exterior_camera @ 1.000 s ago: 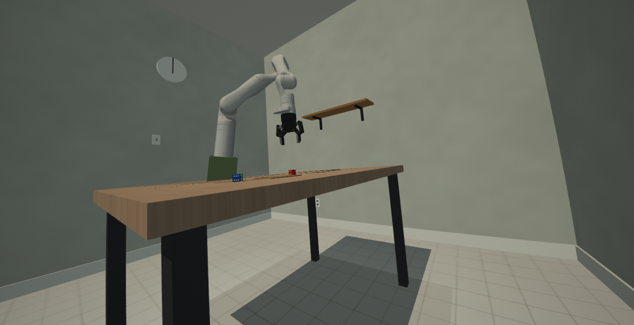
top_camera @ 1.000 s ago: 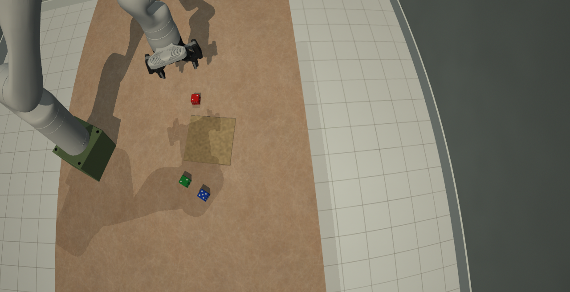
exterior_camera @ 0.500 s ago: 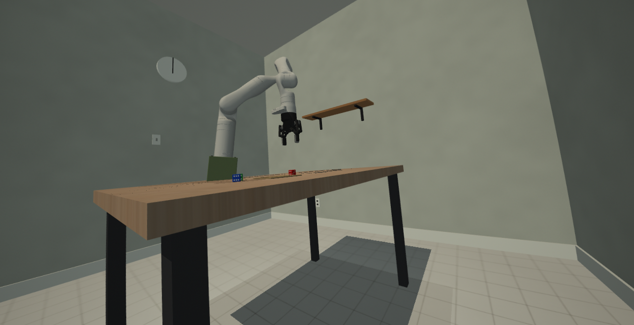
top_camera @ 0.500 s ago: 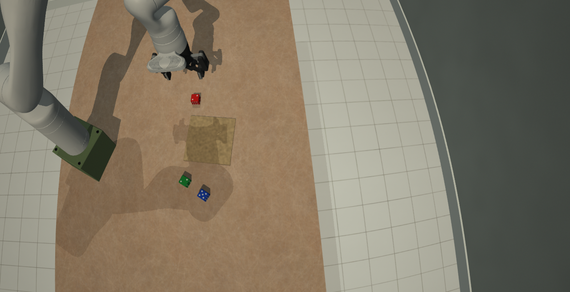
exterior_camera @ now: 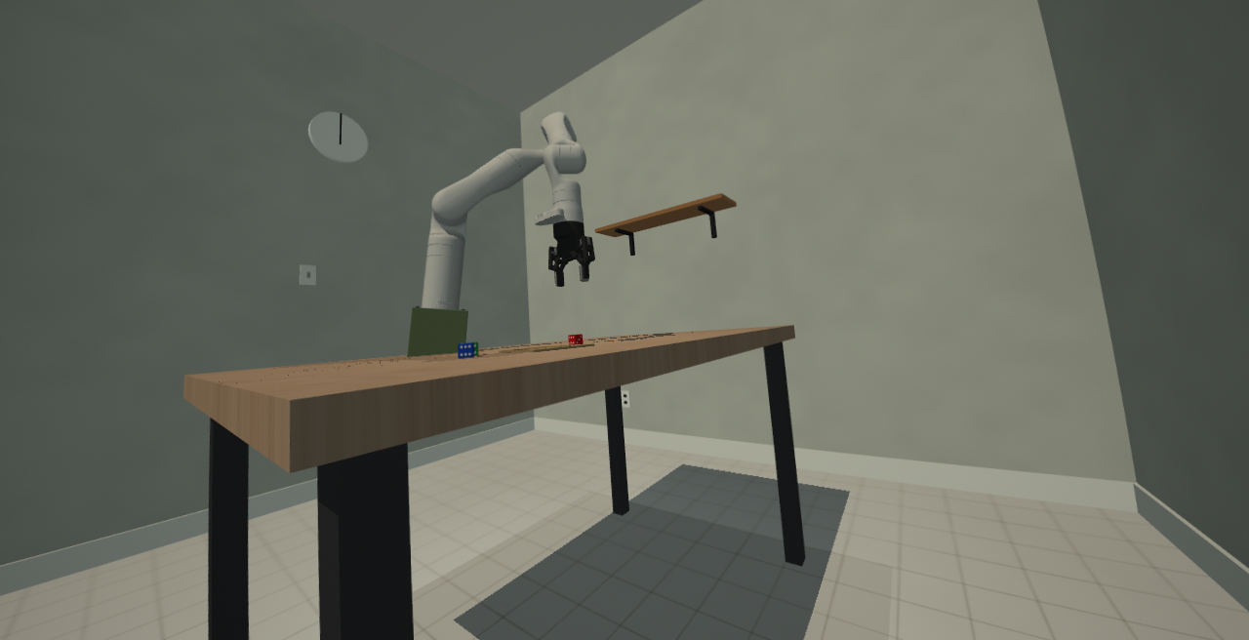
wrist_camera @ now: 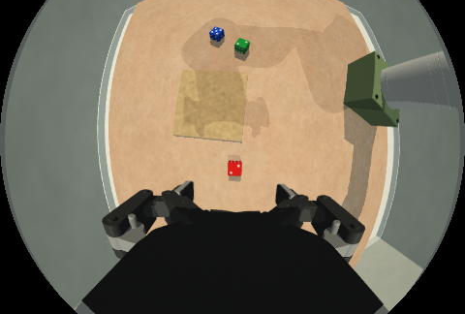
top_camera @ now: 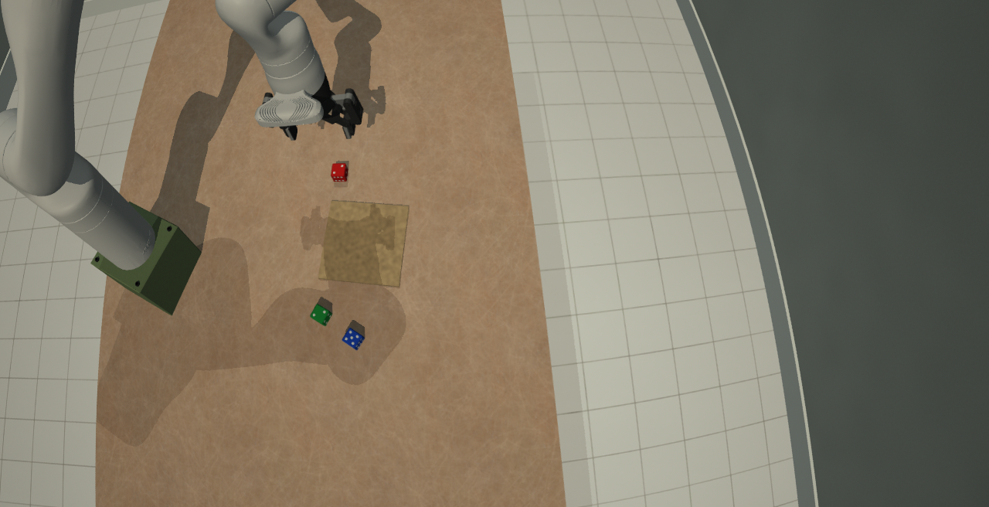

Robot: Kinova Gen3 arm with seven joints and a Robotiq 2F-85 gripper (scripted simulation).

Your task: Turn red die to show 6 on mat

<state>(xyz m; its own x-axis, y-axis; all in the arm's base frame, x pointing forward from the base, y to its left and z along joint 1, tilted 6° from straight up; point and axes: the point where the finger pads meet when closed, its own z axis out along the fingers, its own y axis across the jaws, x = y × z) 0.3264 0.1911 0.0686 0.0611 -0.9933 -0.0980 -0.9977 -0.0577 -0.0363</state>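
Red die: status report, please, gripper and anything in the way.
Gripper open, empty, high above the table. Red die on bare table, off the mat. Nothing in the way; green die and blue die beyond the mat.

The brown wooden surface carries a square tan mat lying flat. The red die sits on the bare wood just beside one edge of the mat, off it. Beyond the mat's opposite edge lie the green die and the blue die, close together but apart. The arm's green base stands to the mat's side.
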